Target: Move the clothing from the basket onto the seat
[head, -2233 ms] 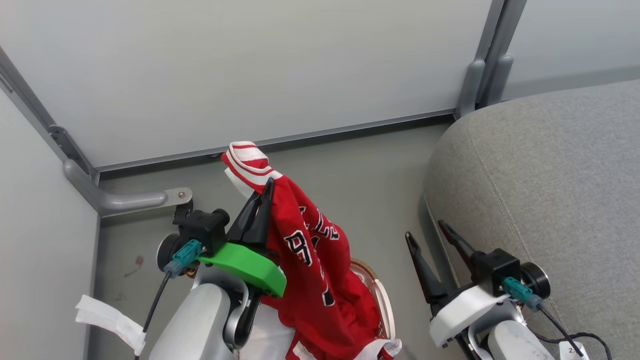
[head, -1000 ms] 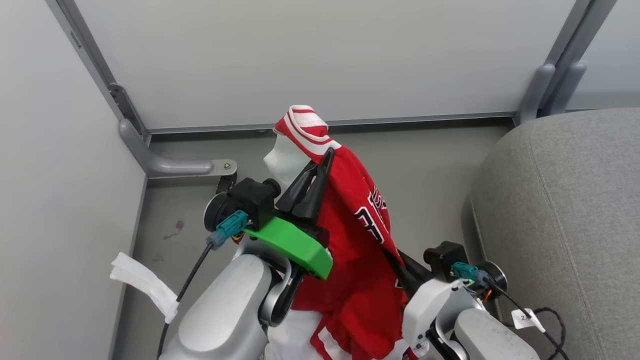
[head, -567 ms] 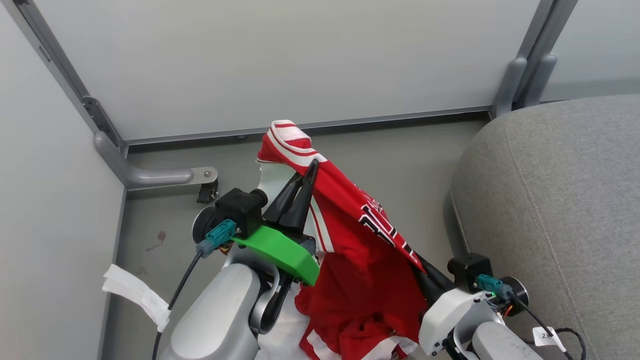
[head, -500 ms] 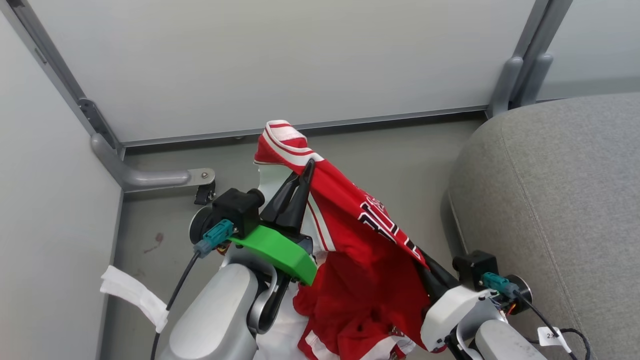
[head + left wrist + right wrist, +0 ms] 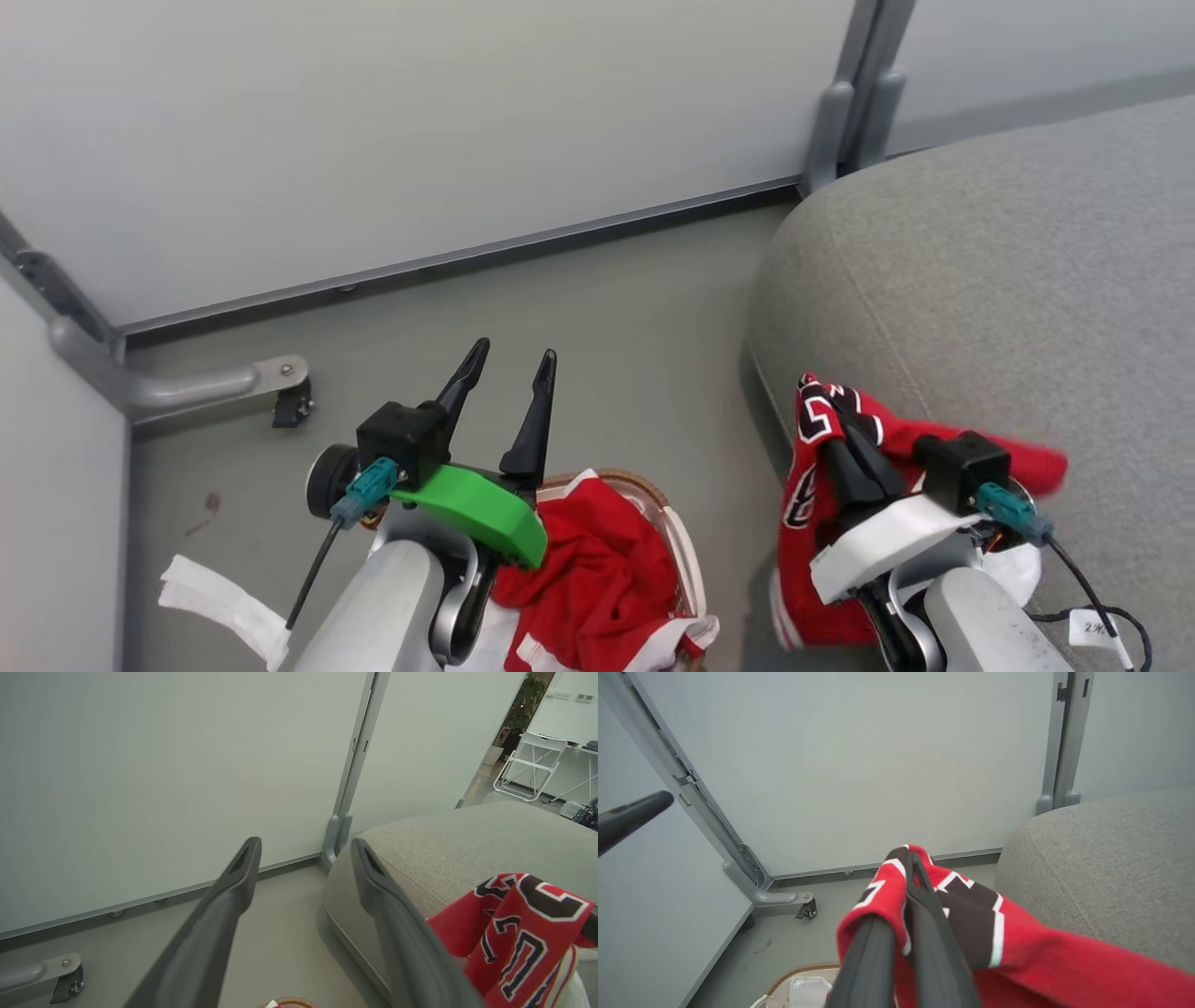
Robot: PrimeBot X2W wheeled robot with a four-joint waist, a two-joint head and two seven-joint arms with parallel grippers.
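Observation:
My right gripper (image 5: 826, 415) is shut on a red jersey (image 5: 801, 523) with dark lettering and holds it at the front edge of the grey seat (image 5: 980, 280). Part of that jersey drapes onto the cushion and part hangs down toward the floor. In the right wrist view the jersey (image 5: 971, 924) is folded over my right gripper (image 5: 909, 858). My left gripper (image 5: 513, 355) stands open and empty above the basket (image 5: 674, 527), its fingers (image 5: 233, 882) spread wide. A second red jersey (image 5: 588, 569) with white trim lies in the basket. The basket's woven rim (image 5: 803, 968) and white liner (image 5: 808, 989) show below.
Pale partition walls (image 5: 373, 140) close off the back and left, with a grey metal foot and caster (image 5: 280, 378) on the floor. A grey post (image 5: 845, 103) stands at the seat's far corner. A white folding chair (image 5: 532, 765) stands far off beyond the seat.
The left gripper has let go of the jersey and opened. The right gripper has taken the jersey and carried it right to the seat's edge. The head camera has turned right.

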